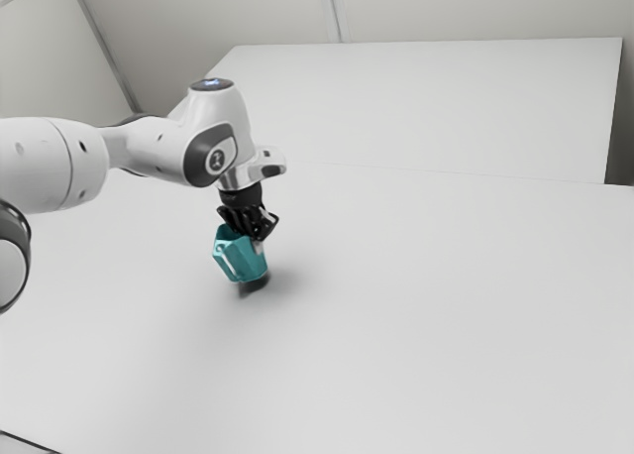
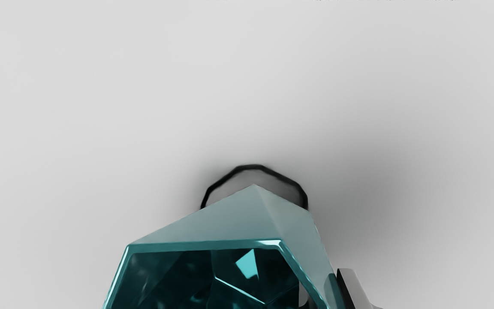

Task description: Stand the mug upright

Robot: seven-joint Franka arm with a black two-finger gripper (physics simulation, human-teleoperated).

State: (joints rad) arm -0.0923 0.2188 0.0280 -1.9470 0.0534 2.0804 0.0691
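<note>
In the exterior view, the teal faceted mug (image 1: 244,260) is tilted, its open end up under the hand and its handle toward the exterior view's left. My gripper (image 1: 255,232) holds the mug's wall at the rim. In the wrist view, the mug (image 2: 230,214) shows its opening and dark inside. The gripper (image 2: 322,296) has one finger against the outer wall; part of the other appears inside the rim, with the wall between them. A black ring outline lies beyond the mug's side; whether the base touches the table cannot be told.
The white table (image 1: 396,305) extends around the mug, with a soft shadow beside it. A large pale panel (image 1: 426,107) stands behind, toward the back of the exterior view.
</note>
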